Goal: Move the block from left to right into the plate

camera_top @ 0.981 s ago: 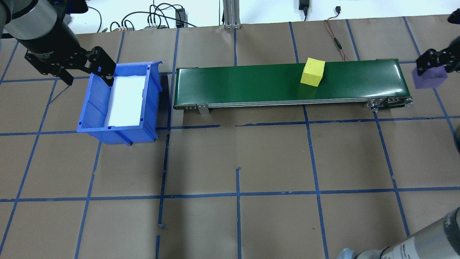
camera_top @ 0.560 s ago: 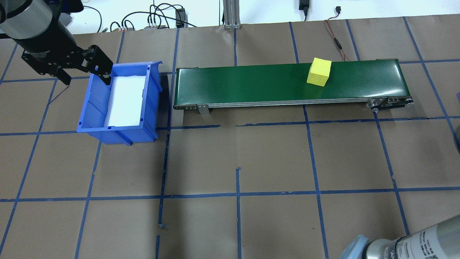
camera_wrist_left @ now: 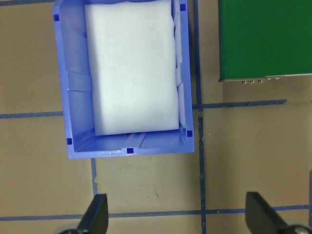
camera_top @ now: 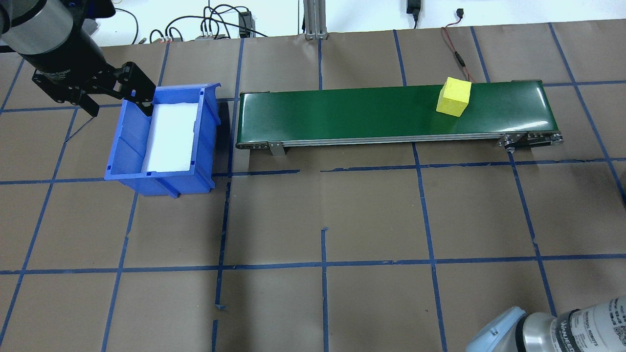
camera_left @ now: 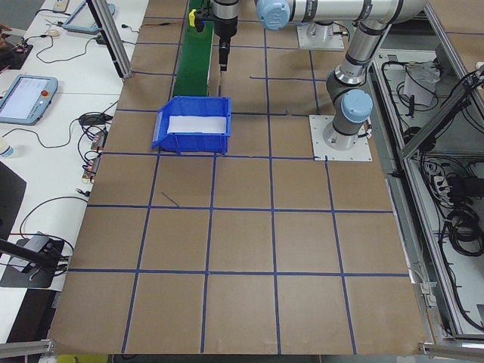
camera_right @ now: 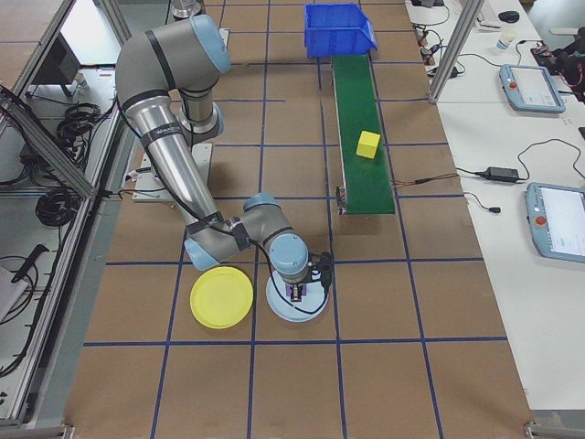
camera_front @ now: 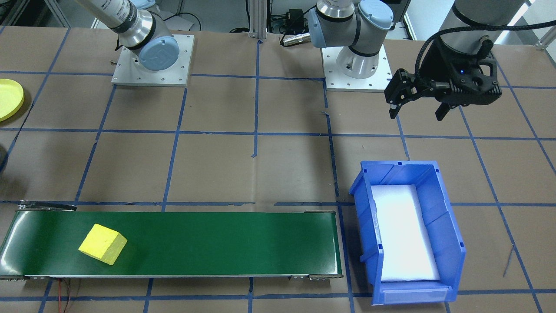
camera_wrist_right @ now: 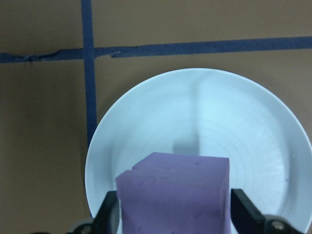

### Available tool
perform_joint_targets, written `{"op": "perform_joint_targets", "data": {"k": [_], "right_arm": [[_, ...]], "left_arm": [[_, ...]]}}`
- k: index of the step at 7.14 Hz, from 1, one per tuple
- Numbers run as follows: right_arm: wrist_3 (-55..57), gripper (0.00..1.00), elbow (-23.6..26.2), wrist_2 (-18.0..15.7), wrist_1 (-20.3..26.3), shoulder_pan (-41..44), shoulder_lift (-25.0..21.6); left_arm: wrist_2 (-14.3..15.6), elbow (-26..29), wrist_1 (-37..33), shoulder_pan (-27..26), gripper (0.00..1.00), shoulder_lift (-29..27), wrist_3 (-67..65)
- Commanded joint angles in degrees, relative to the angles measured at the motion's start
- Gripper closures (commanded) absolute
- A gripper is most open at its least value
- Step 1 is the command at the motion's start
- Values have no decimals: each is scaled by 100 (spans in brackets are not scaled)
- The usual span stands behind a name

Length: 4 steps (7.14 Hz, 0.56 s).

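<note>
Fingers (camera_wrist_right: 242,207) clamp purple block (camera_wrist_right: 174,195) above pale-blue plate (camera_wrist_right: 204,126)

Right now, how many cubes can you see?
2. A yellow cube rides the green conveyor near its right end; a purple cube is held in the right gripper above a pale blue plate.

Task objects. Purple block (camera_wrist_right: 174,192): a matte cube with one chipped upper corner, clamped between the two fingers of the right gripper (camera_wrist_right: 174,217) and held above a pale blue round plate (camera_wrist_right: 204,126). Yellow block (camera_top: 454,96): a cube resting on the green conveyor belt (camera_top: 342,112), near its right-hand end. Yellow plate (camera_right: 221,297): flat, round, low-rimmed, lying bare on the table just beside the pale blue plate.
</note>
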Motion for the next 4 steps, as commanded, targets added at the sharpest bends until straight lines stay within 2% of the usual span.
{"op": "perform_joint_targets", "data": {"k": [1,2,4], "right_arm": [[36,0,-7,158,-14,-6,-84],[88,0,11,551,64,46,-259],[629,0,-120,783,65,851,-750]], "left_arm": [[57,-34,-4,-7,0,1,9],[57,35,-21,-16,0,27,9],[66,35,-57,-16,0,53,1]]}}
